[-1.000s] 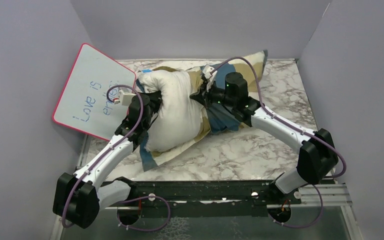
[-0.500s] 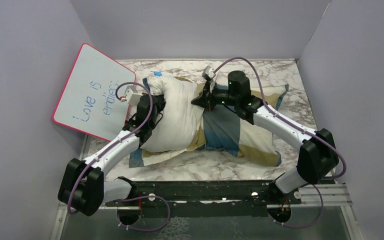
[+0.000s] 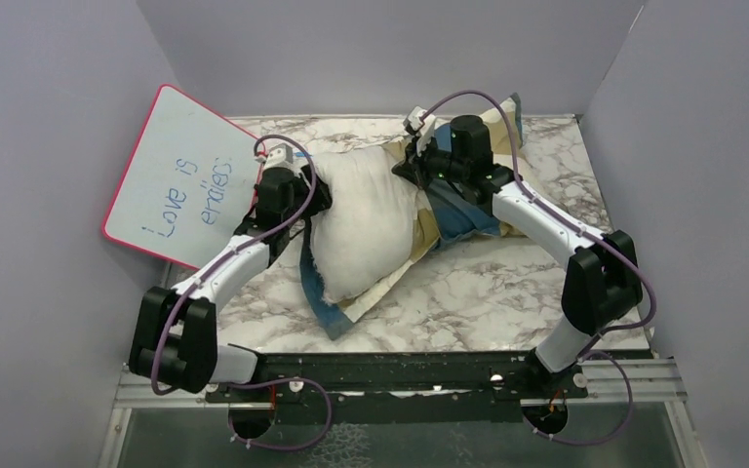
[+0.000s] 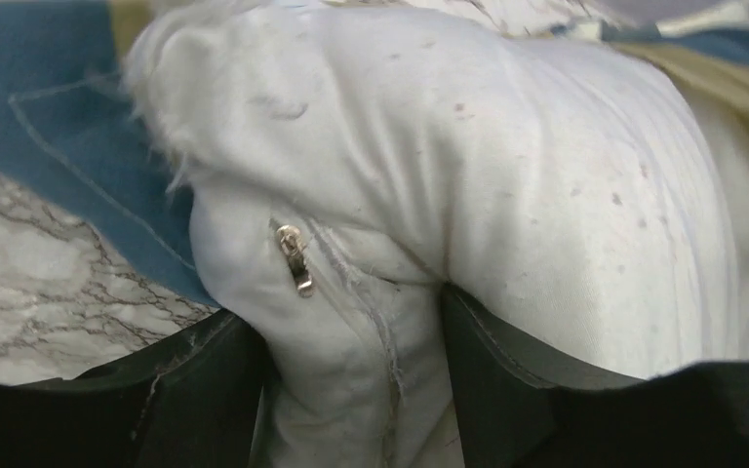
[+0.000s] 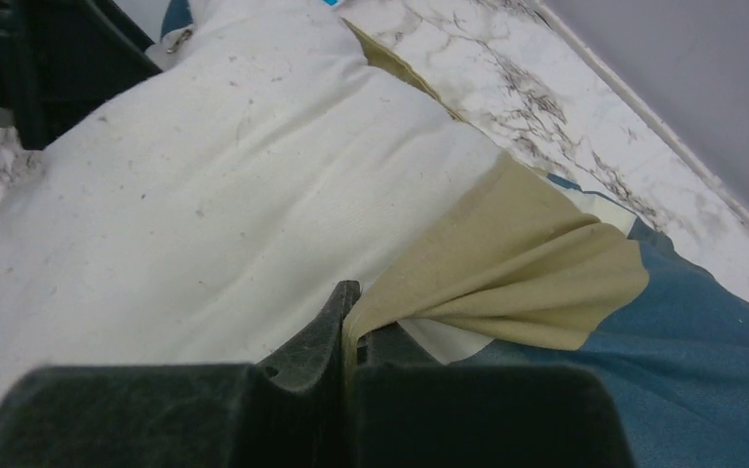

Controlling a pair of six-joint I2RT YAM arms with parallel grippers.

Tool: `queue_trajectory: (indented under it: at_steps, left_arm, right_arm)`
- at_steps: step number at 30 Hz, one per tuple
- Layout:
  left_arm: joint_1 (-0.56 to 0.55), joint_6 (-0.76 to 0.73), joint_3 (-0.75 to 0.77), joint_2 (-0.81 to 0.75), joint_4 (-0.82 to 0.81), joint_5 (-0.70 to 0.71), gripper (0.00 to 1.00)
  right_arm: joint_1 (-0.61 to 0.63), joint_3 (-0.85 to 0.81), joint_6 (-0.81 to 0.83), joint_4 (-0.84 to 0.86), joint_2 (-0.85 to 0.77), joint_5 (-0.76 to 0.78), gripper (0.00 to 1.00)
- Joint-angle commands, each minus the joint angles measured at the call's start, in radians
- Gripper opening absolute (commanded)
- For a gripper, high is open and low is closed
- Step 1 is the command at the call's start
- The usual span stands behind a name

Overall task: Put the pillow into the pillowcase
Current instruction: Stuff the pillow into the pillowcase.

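The white pillow point(image 3: 361, 229) lies on the table's middle, its right end inside the blue, tan and cream checked pillowcase point(image 3: 458, 210). My left gripper point(image 3: 304, 193) is at the pillow's left end. In the left wrist view its jaws point(image 4: 346, 322) stand apart, with a fold of pillow point(image 4: 546, 175) beside the zipper pull point(image 4: 295, 258) bulging between them. My right gripper point(image 3: 412, 166) is over the pillow's far right side. It point(image 5: 351, 302) is shut on the tan edge of the pillowcase point(image 5: 527, 263), which hangs in loose folds from the jaws.
A pink-rimmed whiteboard point(image 3: 180, 180) with blue writing leans at the back left, close to my left arm. Grey walls close in the marble table point(image 3: 507, 292) on three sides. A strip of pillowcase point(image 3: 336, 317) sticks out under the pillow's near end.
My left gripper has opened and moved lower at the pillow's left end. My right gripper has pulled the pillowcase up and back, so the cloth is bunched on the right again.
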State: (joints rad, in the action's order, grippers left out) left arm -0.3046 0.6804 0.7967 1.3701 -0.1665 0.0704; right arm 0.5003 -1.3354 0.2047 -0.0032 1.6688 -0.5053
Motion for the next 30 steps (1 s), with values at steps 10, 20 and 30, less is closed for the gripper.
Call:
queue_trajectory:
  at_steps: [10, 20, 30]
  left_arm:
    - [-0.099, -0.898, 0.094, -0.254, 0.157, -0.438, 0.71]
    - [-0.259, -1.074, 0.091, -0.159, 0.183, -0.397, 0.93]
    - [-0.284, -1.064, 0.058, 0.115, -0.080, -0.335, 0.18]
  right_arm:
    - [-0.003, -0.089, 0.065, -0.018, 0.048, -0.113, 0.00]
    - [-0.003, -0.096, 0.036, -0.023, 0.039, -0.122, 0.00]
    - [-0.003, -0.010, -0.295, 0.118, -0.010, -0.243, 0.00]
